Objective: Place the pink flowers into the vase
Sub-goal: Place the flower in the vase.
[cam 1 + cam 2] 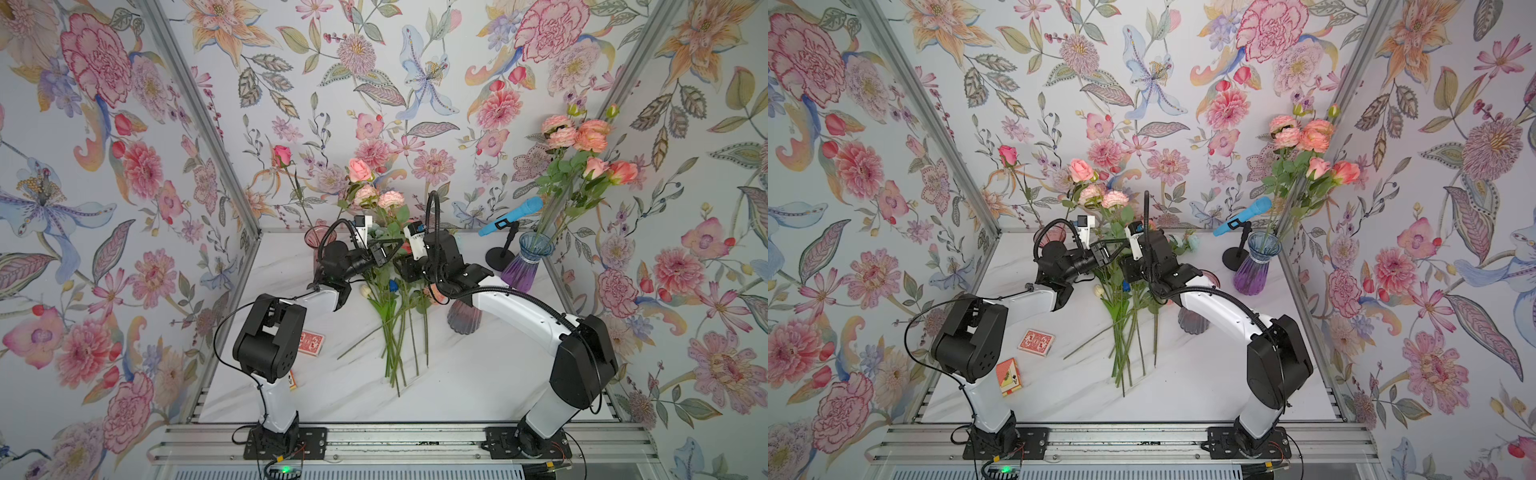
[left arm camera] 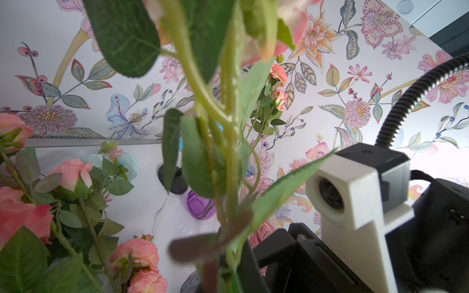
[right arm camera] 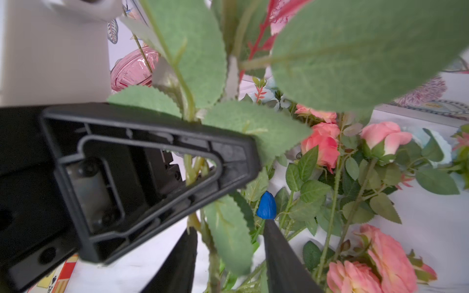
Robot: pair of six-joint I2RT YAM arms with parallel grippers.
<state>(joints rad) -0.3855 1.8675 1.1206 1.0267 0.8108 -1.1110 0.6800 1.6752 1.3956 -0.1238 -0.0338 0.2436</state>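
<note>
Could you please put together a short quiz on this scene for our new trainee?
1. True or false: the left gripper is shut on a stem of the pink flowers.
2. The salmon blooms at the back stand in: A) the blue and purple vase; B) a cup; C) a box.
3. Which gripper stands open?
Key: 1 true; 2 A; 3 the right gripper.
</note>
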